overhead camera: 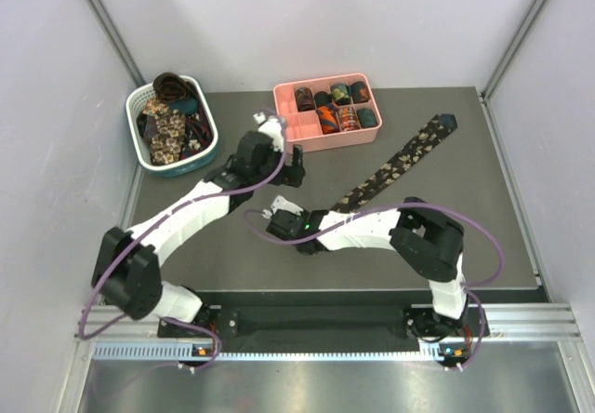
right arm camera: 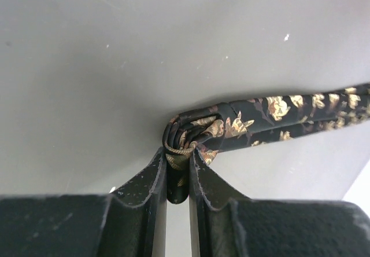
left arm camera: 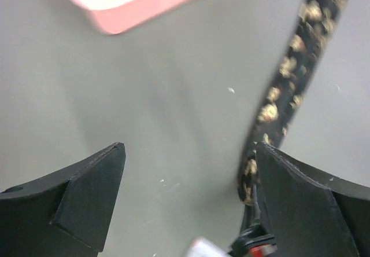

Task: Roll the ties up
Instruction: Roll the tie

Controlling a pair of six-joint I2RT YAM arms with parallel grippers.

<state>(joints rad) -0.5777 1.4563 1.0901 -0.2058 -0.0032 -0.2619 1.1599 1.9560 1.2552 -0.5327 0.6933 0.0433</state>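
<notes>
From above, the tie (overhead camera: 402, 160) lies long on the table (overhead camera: 232, 264), to the right of the pink tray (overhead camera: 307, 136). Left wrist: the left gripper (left arm camera: 191, 170) is wide apart and empty. Right wrist: the right gripper (right arm camera: 178, 155) pinches the tie's rolled end.

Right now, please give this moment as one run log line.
step: tie roll begun | right gripper: shut on tie, small coil at its end | left gripper: open, empty, over table | tie rest: flat on table
</notes>
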